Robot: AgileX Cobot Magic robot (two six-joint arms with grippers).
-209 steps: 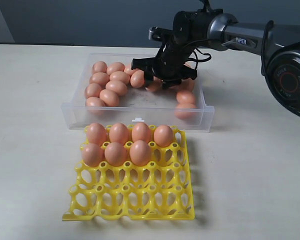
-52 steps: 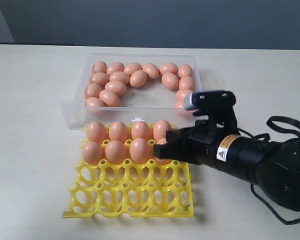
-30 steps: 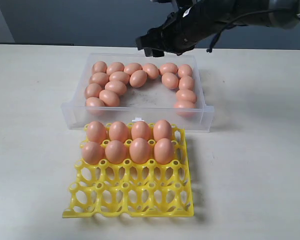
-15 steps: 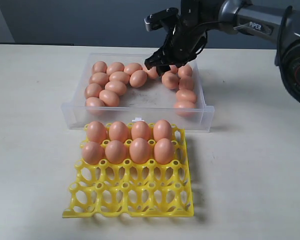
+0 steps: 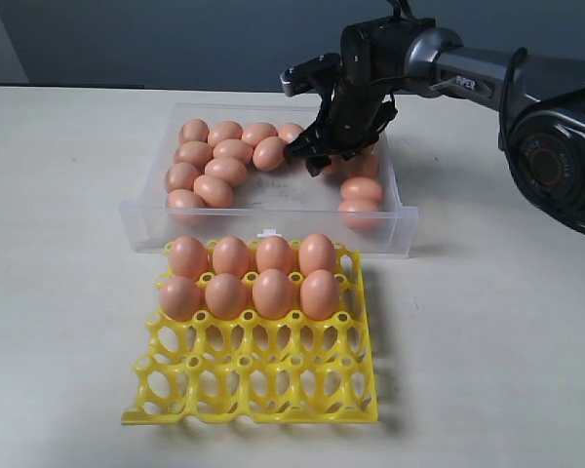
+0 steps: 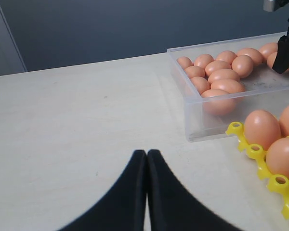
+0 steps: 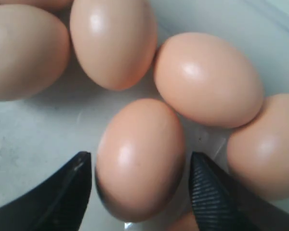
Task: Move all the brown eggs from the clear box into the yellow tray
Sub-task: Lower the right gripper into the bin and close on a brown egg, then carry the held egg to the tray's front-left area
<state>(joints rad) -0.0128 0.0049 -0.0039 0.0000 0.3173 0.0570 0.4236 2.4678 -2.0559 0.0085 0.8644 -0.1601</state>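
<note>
The clear box [image 5: 156,216] holds several brown eggs [image 5: 226,172] along its left and far sides. My right gripper [image 5: 324,156] is down in the box's far right part. In the right wrist view it is open [image 7: 139,166], its fingers [image 7: 209,192] on either side of one brown egg [image 7: 140,156] with a small gap on each side. The yellow tray [image 5: 263,375] in front of the box carries several eggs [image 5: 273,292] in its two far rows. My left gripper [image 6: 147,153] is shut with nothing in it, over bare table left of the box [image 6: 192,120].
The right arm [image 5: 468,73] reaches in from the right above the table behind the box. The box's white tab [image 5: 267,233] faces the tray. Pale tabletop [image 5: 58,322] surrounds both containers.
Over the earlier frames the right gripper set an egg into the tray's second row, swung back over the box, and has now lowered around an egg at the box's far right.
</note>
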